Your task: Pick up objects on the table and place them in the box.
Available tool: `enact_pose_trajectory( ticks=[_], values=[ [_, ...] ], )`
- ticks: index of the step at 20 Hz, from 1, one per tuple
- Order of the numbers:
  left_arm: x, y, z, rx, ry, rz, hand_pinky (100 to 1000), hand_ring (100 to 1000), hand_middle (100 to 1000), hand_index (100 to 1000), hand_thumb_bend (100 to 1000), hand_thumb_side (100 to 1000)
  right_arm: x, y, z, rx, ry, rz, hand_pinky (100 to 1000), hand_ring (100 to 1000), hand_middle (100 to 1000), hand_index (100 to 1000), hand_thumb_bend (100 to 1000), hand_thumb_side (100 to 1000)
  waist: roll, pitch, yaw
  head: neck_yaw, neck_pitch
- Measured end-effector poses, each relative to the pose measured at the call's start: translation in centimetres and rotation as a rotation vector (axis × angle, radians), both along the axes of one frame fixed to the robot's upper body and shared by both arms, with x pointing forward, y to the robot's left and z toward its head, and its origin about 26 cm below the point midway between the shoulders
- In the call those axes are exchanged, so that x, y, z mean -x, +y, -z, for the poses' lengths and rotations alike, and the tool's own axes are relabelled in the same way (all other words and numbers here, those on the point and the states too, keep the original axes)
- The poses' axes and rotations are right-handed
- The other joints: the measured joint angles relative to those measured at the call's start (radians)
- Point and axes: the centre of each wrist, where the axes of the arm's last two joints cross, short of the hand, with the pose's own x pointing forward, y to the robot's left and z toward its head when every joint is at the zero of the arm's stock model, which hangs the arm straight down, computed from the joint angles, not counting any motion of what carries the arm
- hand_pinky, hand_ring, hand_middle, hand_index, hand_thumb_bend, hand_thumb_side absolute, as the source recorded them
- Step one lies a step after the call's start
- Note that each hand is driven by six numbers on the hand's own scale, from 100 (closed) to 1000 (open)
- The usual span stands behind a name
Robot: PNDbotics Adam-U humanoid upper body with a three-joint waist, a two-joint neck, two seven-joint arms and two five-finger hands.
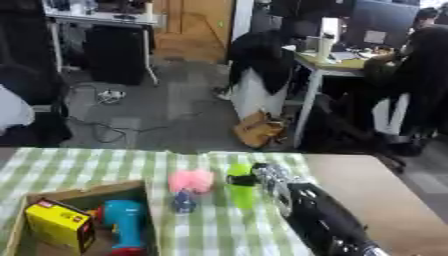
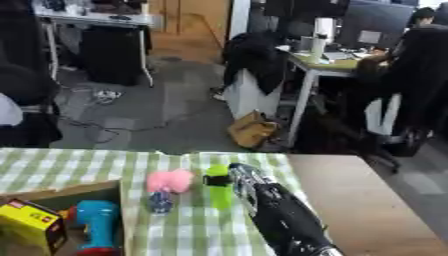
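- right hand [image 1: 267, 176] reaches in from the lower right; it touches the green bottle [image 1: 240, 187], but whether its fingers wrap it i cannot tell.
- bottle stands upright on the checked cloth [image 1: 219, 225], just left of the hand.
- pink fluffy thing [image 1: 192, 180] and small dark object [image 1: 183, 202] lie further left.
- box [image 1: 79, 196], far left, holds a yellow pack [image 1: 59, 223] and blue tool [image 1: 125, 222].
- best to lift the bottle straight up, clear the pink thing, then carry it left.

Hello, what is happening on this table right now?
The robot's right hand reaches to the green bottle on the checked cloth, its fingers at the bottle. A pink fluffy thing and a small dark blue thing wait beside it. The cardboard box already holds a yellow pack and a blue tool.
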Motion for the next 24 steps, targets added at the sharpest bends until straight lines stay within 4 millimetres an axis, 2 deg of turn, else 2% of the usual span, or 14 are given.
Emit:
enact_pose_trajectory(
  ticks=[12,19,24],
  values=[
    [-0.06,-0.27,-0.28,0.011,-0.014,0.013,842,865,802,859,187,1000,0.03,-0.48,0.27,0.036,-0.021,0.039,822,875,831,956,476,1000,0.0,0.035,0.013,-0.017,-0.005],
    [-0.09,-0.47,-0.4,0.019,-0.021,0.024,842,866,800,857,188,1000,-0.04,-0.41,0.09,-0.017,-0.011,0.03,810,852,820,952,485,1000,-0.006,0.041,0.022,-0.017,-0.008],
    [-0.11,-0.56,-0.63,0.02,-0.029,0.028,842,866,799,857,188,1000,-0.09,-0.61,-0.19,-0.039,-0.007,0.021,794,821,780,924,479,1000,-0.008,0.046,0.023,-0.015,-0.008]
  ],
)
